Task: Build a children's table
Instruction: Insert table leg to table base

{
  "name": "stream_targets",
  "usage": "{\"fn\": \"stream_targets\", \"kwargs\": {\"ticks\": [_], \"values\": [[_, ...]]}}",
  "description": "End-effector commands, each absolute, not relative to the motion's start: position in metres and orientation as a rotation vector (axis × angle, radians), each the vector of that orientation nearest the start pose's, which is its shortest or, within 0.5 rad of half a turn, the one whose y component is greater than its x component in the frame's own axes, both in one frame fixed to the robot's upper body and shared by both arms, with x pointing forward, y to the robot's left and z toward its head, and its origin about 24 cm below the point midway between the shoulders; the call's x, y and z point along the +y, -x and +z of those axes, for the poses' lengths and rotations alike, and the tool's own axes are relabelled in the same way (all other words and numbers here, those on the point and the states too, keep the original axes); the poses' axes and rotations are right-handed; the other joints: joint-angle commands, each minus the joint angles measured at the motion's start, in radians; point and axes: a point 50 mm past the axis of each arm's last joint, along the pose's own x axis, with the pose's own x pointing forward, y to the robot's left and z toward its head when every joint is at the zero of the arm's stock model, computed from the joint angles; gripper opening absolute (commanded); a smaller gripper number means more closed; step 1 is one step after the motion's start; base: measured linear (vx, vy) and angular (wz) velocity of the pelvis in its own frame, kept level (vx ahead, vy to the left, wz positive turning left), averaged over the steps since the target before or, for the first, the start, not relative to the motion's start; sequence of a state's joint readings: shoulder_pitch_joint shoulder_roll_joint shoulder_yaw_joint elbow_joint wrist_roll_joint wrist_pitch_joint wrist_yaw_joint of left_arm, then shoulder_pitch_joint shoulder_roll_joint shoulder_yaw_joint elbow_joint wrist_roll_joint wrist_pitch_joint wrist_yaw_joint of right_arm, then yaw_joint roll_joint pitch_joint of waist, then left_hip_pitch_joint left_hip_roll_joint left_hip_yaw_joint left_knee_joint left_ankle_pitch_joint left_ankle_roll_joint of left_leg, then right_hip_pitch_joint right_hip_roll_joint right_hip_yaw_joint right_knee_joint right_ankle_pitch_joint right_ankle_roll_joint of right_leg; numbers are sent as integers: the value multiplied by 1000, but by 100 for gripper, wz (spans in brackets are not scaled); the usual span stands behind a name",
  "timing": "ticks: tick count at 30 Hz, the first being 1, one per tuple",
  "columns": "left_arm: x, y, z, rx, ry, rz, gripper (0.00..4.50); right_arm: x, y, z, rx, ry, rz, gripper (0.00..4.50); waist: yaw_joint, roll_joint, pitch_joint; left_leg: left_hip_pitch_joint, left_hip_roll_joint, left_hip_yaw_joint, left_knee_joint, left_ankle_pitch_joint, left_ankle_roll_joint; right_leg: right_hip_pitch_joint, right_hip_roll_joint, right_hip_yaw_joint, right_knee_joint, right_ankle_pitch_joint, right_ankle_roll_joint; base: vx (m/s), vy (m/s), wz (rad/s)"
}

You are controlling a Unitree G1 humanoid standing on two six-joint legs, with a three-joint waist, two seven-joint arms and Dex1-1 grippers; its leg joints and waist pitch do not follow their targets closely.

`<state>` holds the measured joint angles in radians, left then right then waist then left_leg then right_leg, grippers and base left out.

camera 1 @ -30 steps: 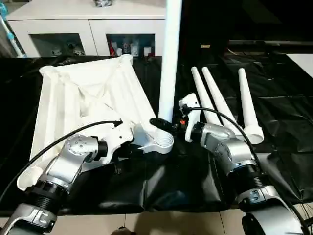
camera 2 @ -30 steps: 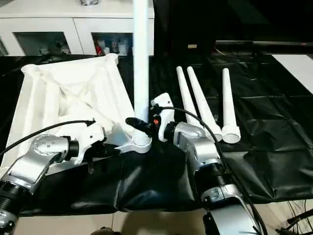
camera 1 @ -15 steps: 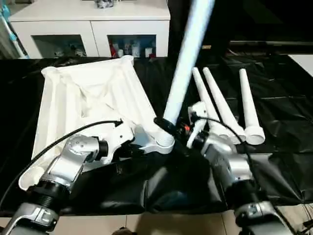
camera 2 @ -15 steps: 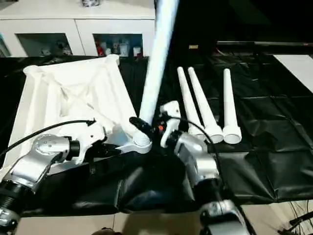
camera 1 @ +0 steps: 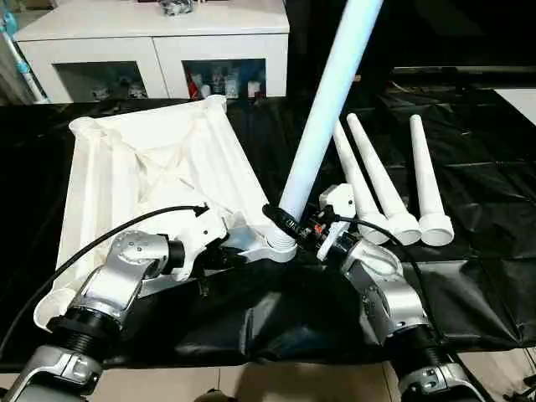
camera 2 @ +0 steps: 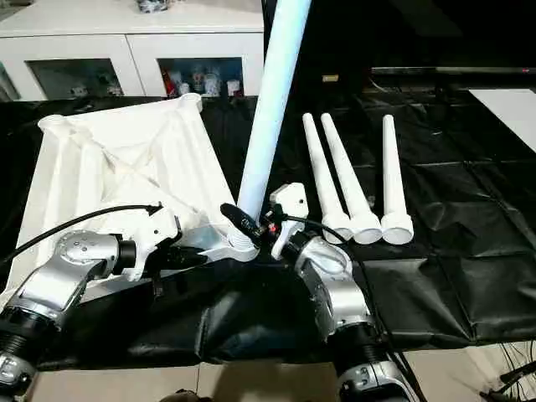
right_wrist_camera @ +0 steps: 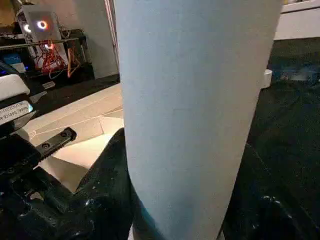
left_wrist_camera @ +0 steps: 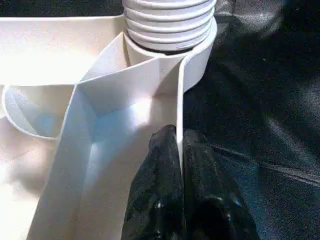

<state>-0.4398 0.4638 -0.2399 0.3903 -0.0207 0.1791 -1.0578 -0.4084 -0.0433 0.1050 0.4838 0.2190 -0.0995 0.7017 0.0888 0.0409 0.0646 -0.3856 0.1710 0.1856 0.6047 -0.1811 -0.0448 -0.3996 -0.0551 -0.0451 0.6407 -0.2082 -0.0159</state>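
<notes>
The white tabletop [camera 1: 155, 172] lies upside down on the black sheet, ribs up. My left gripper [left_wrist_camera: 179, 142] is shut on its near rim [left_wrist_camera: 180, 107], just beside the corner socket [camera 1: 276, 245]. One white leg [camera 1: 327, 100] stands in that socket, ribbed end [left_wrist_camera: 167, 22] down, and it leans toward the upper right. My right gripper [camera 1: 289, 224] is shut around the leg low down, its black fingers [right_wrist_camera: 100, 200] on either side of the shaft [right_wrist_camera: 195, 110]. Three more legs [camera 1: 385, 180] lie side by side to the right.
A white glass-door cabinet [camera 1: 159, 46] stands behind the black-sheeted table [camera 1: 486, 243]. The sheet's front edge [camera 1: 251, 356] runs just below my forearms, with tiled floor [camera 1: 209, 381] beyond it.
The leg has tipped from upright to a lean toward the right, its foot still in the socket. My right arm has shifted with it. The left gripper keeps its hold on the rim.
</notes>
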Motion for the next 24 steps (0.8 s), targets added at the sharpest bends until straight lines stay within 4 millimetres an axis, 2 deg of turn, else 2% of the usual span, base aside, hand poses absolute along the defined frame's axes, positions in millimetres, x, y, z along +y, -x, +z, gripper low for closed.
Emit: {"fn": "stream_targets", "kwargs": {"ticks": [1,3,4,5,6,8,12,13,15,16,18,19,20,24], "values": [[166,-305,63,351,-366,-1083,0,-73,-299,37,51,-78,922,185,-2,-14,-49,19,63,-33,-88,-268,25,29,-99,58,-105,-323,-177,0,0,0],[166,-304,62,352,-364,-1082,0,-72,-299,37,50,-74,929,185,-2,-10,-49,17,64,-33,-89,-250,31,29,-99,57,-103,-311,-177,0,0,0],[166,-302,61,354,-361,-1080,0,-70,-298,36,53,-65,936,185,-3,-17,-48,17,64,-32,-90,-245,35,29,-97,57,-102,-308,-176,0,0,0],[166,-302,61,354,-361,-1080,0,-70,-298,36,53,-65,936,185,-2,-15,-47,17,64,-32,-90,-248,35,29,-98,57,-103,-314,-176,0,0,0],[166,-301,60,356,-356,-1076,0,-69,-299,35,69,-56,945,185,-4,-22,-47,18,64,-31,-90,-247,36,29,-98,57,-105,-319,-174,0,0,0],[166,-299,59,357,-354,-1073,0,-68,-300,34,90,-45,962,185,-5,-26,-45,18,64,-31,-91,-249,37,27,-100,57,-107,-346,-171,0,0,0],[166,-299,59,358,-354,-1072,0,-67,-303,33,125,-23,994,185,-7,-26,-45,22,67,-31,-95,-270,24,23,-97,58,-109,-363,-163,0,0,0],[166,-298,59,360,-356,-1072,0,-67,-305,32,156,-19,1001,185,-7,-30,-49,20,67,-33,-96,-262,21,30,-99,57,-105,-340,-167,0,0,0],[166,-298,58,361,-357,-1072,0,-68,-306,32,163,-15,1002,185,-9,-30,-48,19,66,-31,-96,-258,23,29,-99,57,-105,-326,-173,0,0,0],[166,-298,58,365,-360,-1076,0,-68,-308,31,194,-31,1002,185,-8,-28,-49,23,66,-30,-94,-262,22,27,-100,59,-107,-330,-175,0,0,0],[165,-297,57,371,-364,-1084,0,-69,-311,30,229,-40,1000,185,-10,-29,-50,20,65,-30,-95,-258,20,31,-100,58,-105,-323,-178,0,0,0],[163,-296,56,375,-371,-1093,0,-71,-312,28,270,-51,1008,185,-8,-27,-51,23,65,-29,-93,-261,18,29,-99,59,-106,-321,-180,0,0,0],[163,-296,56,378,-375,-1099,0,-72,-312,27,280,-49,1012,185,-9,-28,-52,21,65,-30,-94,-259,18,32,-100,58,-105,-319,-181,0,0,0],[162,-297,57,389,-393,-1115,0,-74,-314,28,289,-44,1017,185,-6,-27,-57,23,67,-28,-93,-249,12,32,-100,58,-103,-290,-183,0,0,0]]}}
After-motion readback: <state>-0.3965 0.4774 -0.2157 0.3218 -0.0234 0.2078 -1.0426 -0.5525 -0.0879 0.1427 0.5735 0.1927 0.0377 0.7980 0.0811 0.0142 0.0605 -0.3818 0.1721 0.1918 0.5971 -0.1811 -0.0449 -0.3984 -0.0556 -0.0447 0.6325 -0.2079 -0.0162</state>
